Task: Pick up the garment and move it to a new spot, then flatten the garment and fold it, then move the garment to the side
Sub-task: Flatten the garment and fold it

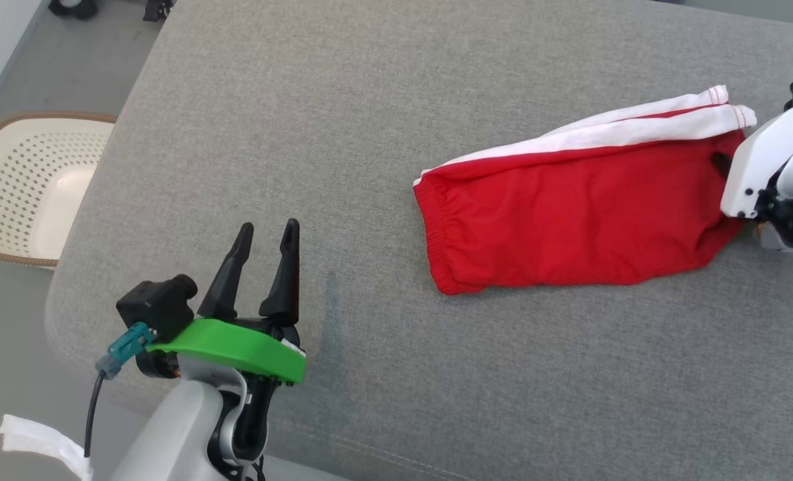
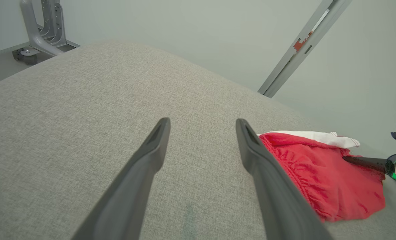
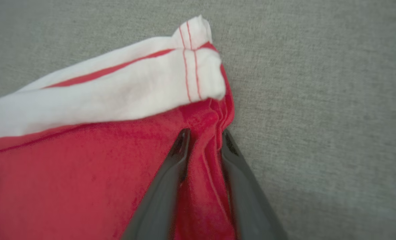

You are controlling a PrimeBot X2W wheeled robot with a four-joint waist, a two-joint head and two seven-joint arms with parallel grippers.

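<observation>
While left end effector point(image 1: 269, 225) gapes wide | right end effector point(image 3: 205, 132) pinches garment point(image 1: 570, 220) edge

Setting: robot test room dressed as a home laundry corner. Evidence: broad grey upholstered cushion point(image 1: 436, 100) as work surface; cream perforated laundry basket point(image 1: 29, 187) at left edge of head view, on bare grey floor point(image 1: 69, 60); red-and-white garment point(image 1: 570, 220) laid on the cushion; castored metal stand point(image 2: 39, 30) upper left of left wrist view; slanted metal rail point(image 2: 301, 43) upper right, against plain pale wall point(image 2: 184, 33)
</observation>
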